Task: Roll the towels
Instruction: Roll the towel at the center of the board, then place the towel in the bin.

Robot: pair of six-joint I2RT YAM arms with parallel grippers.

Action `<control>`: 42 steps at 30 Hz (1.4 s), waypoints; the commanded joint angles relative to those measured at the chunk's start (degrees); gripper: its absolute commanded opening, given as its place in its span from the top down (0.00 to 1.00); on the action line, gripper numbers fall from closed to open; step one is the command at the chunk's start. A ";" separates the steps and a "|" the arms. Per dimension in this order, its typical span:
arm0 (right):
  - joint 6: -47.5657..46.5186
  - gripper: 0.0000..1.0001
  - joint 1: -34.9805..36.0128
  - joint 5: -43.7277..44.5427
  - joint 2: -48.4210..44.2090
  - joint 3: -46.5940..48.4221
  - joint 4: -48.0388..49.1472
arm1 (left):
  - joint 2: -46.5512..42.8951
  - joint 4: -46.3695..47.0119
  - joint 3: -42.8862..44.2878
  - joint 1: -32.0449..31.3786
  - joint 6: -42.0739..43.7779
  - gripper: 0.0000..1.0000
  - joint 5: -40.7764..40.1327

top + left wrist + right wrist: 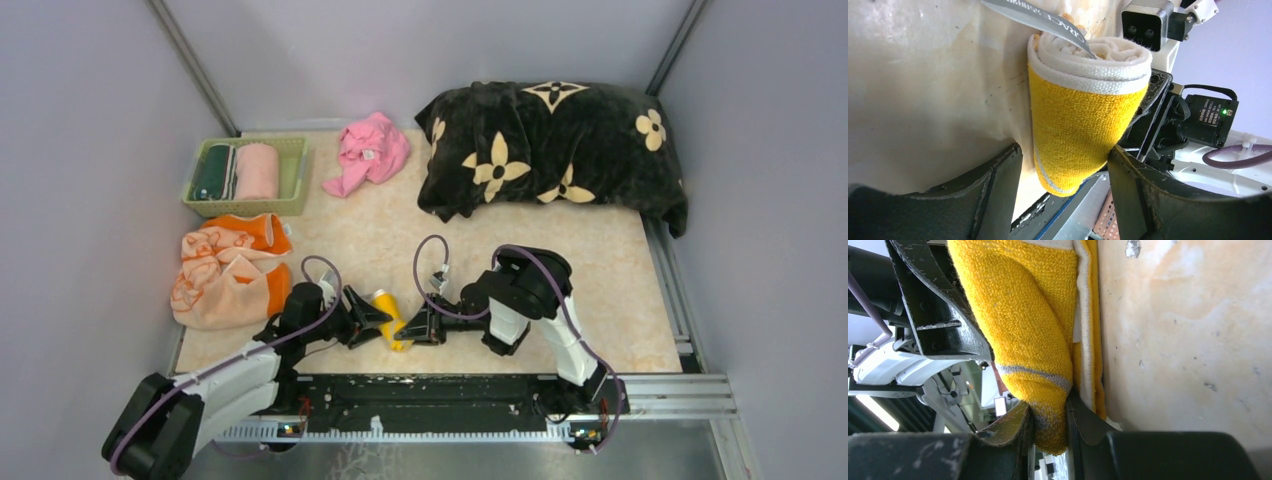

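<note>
One rolled yellow towel (1083,115), white-hemmed, right fingers (1009,432) clamped on its end, left fingers (993,192) apart

The label (1038,19) on the towel (1083,115) runs off-frame (lettering partly unreadable)

The rolled towel (1078,130) is yellow, the blanket (600,150) black with beige flowers.

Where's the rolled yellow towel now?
The yellow towel lies front-centre on the table in the top view, pinched by the right claw, the open left claw straddling it.
</note>
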 commanded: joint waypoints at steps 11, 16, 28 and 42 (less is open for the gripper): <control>3.84 0.91 -0.48 -1.53 3.07 0.11 0.95 | 14.22 12.01 -0.09 -1.75 3.80 0.39 -1.76; 3.65 0.91 -0.72 -1.66 2.94 0.94 -0.24 | 18.37 14.74 0.08 -3.46 3.60 0.40 -3.11; -3.89 0.51 -1.71 -0.50 -8.92 0.90 -16.03 | 21.98 13.22 5.01 -2.86 6.27 0.83 -5.87; -31.73 0.24 -7.95 2.09 -37.31 9.13 -67.00 | 20.64 -19.18 34.42 17.91 36.69 0.89 -1.18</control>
